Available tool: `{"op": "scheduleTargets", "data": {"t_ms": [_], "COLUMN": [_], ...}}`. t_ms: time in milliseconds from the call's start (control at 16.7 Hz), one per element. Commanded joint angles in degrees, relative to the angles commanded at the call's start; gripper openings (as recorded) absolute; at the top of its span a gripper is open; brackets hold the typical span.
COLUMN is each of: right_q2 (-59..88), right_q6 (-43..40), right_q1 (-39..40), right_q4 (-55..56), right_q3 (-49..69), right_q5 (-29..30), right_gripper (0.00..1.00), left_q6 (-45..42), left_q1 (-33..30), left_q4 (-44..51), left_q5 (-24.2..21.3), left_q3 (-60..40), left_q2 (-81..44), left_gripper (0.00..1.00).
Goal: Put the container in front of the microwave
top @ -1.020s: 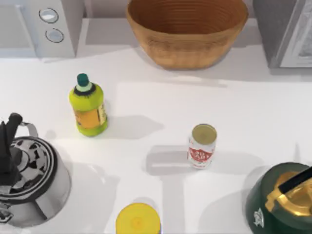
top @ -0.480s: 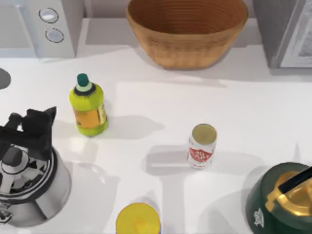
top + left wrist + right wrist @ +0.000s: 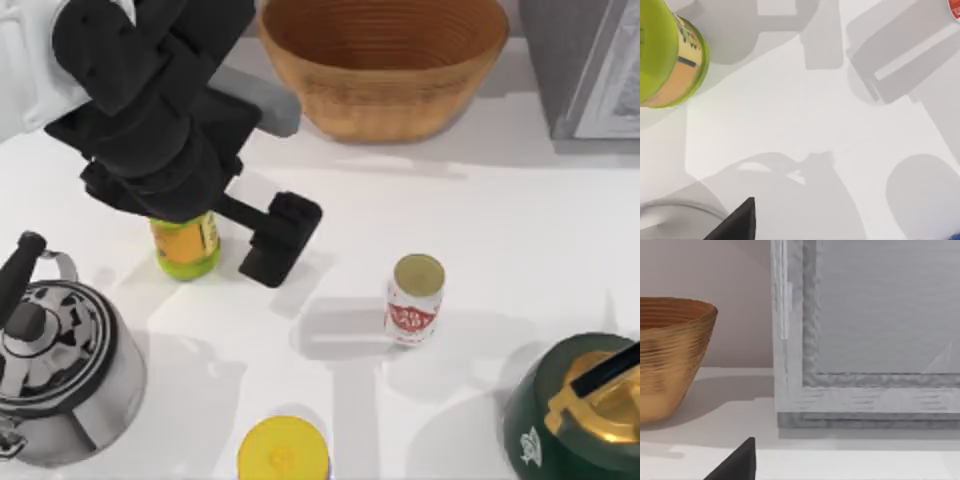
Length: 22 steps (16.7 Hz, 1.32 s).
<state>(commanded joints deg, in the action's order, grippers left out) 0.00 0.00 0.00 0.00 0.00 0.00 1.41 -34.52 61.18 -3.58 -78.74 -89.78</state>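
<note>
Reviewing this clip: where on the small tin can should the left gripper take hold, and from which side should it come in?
Best guess: grip the container around its labelled side wall, mid-height. It stands upright, a plain cylinder with a flat gold top and no handle. Come from the table's left, where the left gripper hangs beside the yellow-green bottle; bare table lies between. The green kettle crowds the right.

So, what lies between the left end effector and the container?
In the top view, the left end effector sits left of the container. The table between them is bare, with only shadow on it.
</note>
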Motion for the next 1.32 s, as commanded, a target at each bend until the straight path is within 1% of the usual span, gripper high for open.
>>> {"op": "scheduleTargets", "data": {"t_ms": [180,360,540,660,780,900,1320], "right_q2": [0.0,0.0,0.0,0.0,0.0,0.0,0.0], "right_q6": [0.0,0.0,0.0,0.0,0.0,0.0,0.0], "right_q1": [0.0,0.0,0.0,0.0,0.0,0.0,0.0], "right_q4": [0.0,0.0,0.0,0.0,0.0,0.0,0.0], "right_q3": [0.0,0.0,0.0,0.0,0.0,0.0,0.0], "right_q5": [0.0,0.0,0.0,0.0,0.0,0.0,0.0], "right_gripper": [1.0,1.0,1.0,1.0,1.0,1.0,1.0], "left_q6": [0.4,0.8,1.1,1.3,1.4,1.5,1.4], "left_q1": [-5.1,-9.4,-12.7,-14.1,-14.9,-15.2,-15.0], "left_q4": [10.2,17.8,22.5,24.2,25.0,25.2,24.2], "left_q5": [0.0,0.6,1.7,2.4,3.0,3.3,3.3], "left_q3": [-16.1,-31.6,-44.8,-51.4,-55.4,-57.1,-56.0], "left_q2": [-17.2,-31.2,-41.3,-45.9,-48.6,-49.7,-49.5], "left_gripper": [1.0,1.0,1.0,1.0,1.0,1.0,1.0]}}
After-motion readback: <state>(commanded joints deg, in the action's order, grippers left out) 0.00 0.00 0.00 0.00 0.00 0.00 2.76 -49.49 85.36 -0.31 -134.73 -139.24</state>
